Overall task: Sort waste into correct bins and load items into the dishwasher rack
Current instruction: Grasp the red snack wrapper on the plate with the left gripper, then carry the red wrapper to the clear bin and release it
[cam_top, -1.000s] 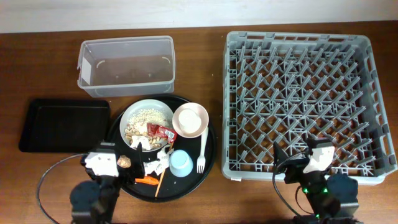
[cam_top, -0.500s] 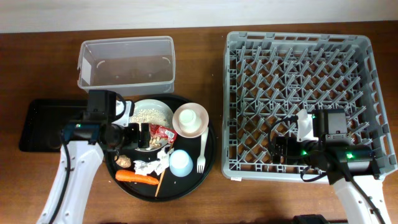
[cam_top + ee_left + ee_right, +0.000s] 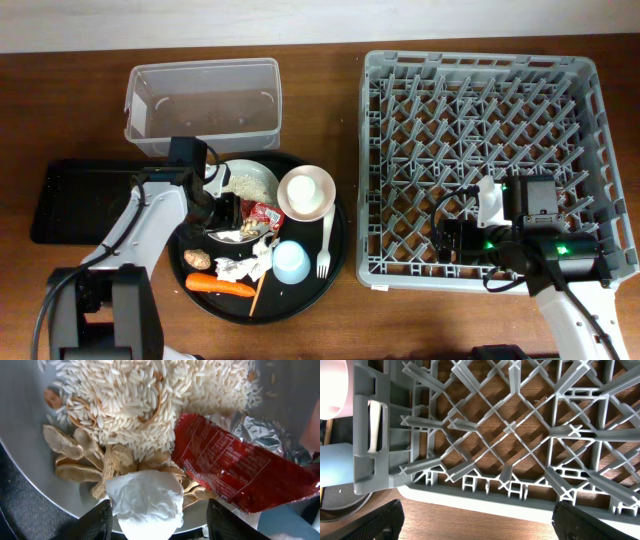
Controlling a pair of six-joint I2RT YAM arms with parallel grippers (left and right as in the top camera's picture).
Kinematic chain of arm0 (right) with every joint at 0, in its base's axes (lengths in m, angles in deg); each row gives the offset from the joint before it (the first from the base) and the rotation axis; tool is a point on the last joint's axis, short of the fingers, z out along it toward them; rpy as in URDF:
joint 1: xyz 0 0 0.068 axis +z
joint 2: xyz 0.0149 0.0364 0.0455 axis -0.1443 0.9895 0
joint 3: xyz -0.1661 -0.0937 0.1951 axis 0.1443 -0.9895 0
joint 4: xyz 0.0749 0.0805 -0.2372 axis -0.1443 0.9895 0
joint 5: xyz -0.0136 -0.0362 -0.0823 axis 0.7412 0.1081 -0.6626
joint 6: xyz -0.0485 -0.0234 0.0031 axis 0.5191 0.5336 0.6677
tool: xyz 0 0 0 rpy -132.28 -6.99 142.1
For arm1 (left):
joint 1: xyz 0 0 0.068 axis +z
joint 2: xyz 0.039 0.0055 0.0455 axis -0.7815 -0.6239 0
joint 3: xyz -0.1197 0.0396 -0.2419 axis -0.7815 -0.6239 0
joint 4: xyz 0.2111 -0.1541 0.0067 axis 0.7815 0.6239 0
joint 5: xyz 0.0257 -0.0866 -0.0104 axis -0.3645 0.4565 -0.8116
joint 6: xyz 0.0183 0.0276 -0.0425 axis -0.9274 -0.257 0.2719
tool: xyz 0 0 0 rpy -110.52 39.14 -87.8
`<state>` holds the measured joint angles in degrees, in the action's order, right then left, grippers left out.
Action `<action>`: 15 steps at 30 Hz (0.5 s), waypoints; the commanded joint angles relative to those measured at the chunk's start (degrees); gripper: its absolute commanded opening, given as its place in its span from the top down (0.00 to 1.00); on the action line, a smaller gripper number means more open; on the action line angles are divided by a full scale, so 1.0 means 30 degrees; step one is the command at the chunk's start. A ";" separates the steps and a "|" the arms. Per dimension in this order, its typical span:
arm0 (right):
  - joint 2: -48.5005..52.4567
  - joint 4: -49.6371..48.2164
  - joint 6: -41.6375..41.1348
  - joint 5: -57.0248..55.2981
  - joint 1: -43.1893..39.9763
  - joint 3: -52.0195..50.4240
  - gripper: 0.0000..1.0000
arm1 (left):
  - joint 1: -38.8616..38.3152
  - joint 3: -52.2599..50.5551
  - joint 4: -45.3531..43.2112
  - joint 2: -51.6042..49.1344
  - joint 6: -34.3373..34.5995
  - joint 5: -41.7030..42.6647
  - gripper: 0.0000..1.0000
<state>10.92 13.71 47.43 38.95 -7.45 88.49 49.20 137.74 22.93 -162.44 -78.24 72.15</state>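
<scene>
My left gripper is open over the near rim of the white bowl. In the left wrist view its fingers flank a crumpled white napkin and are closing on it. The bowl holds rice grains, brownish scraps and a red wrapper. My right gripper is open and empty above the front edge of the grey dishwasher rack; its fingers hang over the rack wall. The pink bowl, blue cup, fork, chopstick and carrot lie on the round black tray.
The clear tub stands behind the round tray and the shallow black tray lies to its left. More crumpled napkins and a brown scrap lie on the round tray.
Both arms have moved lower over the table. In the last half second the left gripper dropped lower over the white bowl; the right arm stayed still.
</scene>
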 commanded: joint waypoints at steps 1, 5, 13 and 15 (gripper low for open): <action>0.0000 0.0000 -0.0087 0.0219 0.0095 0.0342 0.01 | -0.0058 -0.0328 -0.0117 -0.0204 0.0058 0.0277 0.40; 0.0000 0.0000 -0.0095 0.0219 0.0095 0.0342 0.02 | -0.0058 -0.0678 -0.0182 -0.0204 0.0051 0.0036 0.50; 0.0000 0.0000 -0.0095 0.0211 0.0095 0.0342 0.01 | -0.0051 -0.0852 0.0401 -0.0197 0.0058 0.0073 0.99; 0.0000 -0.0007 -0.0095 0.0219 0.0095 0.0342 0.02 | -0.0051 0.1902 0.3024 0.0124 0.0051 0.0073 0.99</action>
<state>10.94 13.62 47.41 38.95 -7.45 88.49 49.20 135.91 27.37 -162.66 -77.80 72.11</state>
